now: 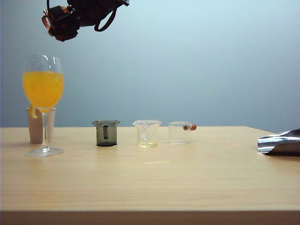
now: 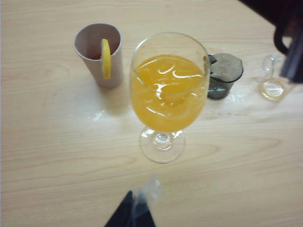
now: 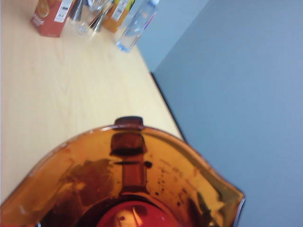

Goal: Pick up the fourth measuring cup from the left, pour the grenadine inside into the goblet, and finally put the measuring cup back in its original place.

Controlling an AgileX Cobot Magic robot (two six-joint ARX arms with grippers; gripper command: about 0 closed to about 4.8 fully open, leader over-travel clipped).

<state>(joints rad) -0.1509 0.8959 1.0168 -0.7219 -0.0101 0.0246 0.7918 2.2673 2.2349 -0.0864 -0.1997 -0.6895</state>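
- Pick-up done: fourth measuring cup (image 1: 47,21) off the worktop (image 1: 187,178) and clamped in the right gripper (image 1: 57,23), which reaches across to the far left of the exterior view.
- Held high, at about 12 o'clock from the goblet (image 1: 43,89), well clear of its rim.
- Pour judged not yet made: grenadine (image 3: 132,218) pooled red at the bottom of the cup in the right wrist view; only orange juice visible in the goblet, no red layer or stream.
- Left to do: lower and tip over the goblet, empty, carry back at 3 o'clock to the row past the smoky grey cup (image 1: 106,133), set down.
- Left gripper (image 2: 132,215) only a dark tip at the frame edge above the goblet; fingers together.
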